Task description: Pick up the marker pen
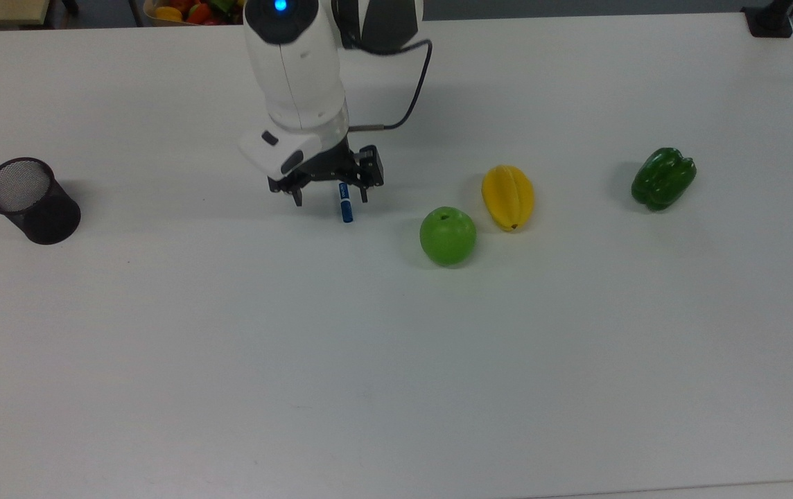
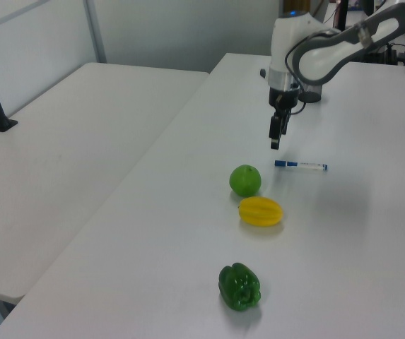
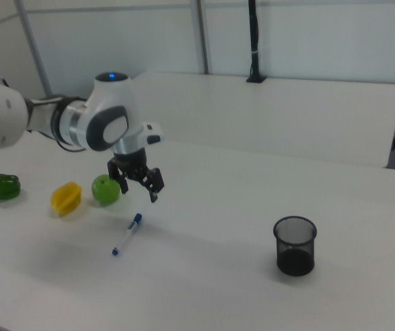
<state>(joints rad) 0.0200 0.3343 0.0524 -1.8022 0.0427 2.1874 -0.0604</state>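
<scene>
- Gripper [image 1: 330,196] [image 2: 274,145] [image 3: 139,192]: fingers spread apart, nothing between them; it hangs above the table, clear of the surface, as the right view shows.
- Marker pen [image 1: 346,206] [image 2: 300,165] [image 3: 126,234]: lies flat on the white table [image 1: 396,346] below the gripper and untouched by it. In the top view its blue cap shows just inside the finger at the top view's right.
- Green apple [image 1: 447,235] [image 2: 245,180] [image 3: 105,189]: the nearest object, near the pen toward the top view's right, not touching it.
- Yellow fruit [image 1: 507,197] [image 2: 261,211] [image 3: 66,197]: just beside the apple, on its far side from the pen.
- Green pepper [image 1: 663,177] [image 2: 239,286] [image 3: 4,186]: well apart, farther along the same side.
- Black mesh cup [image 1: 30,199] [image 3: 295,245]: upright, well apart on the opposite side.
- Nothing lies between the gripper and the pen.
</scene>
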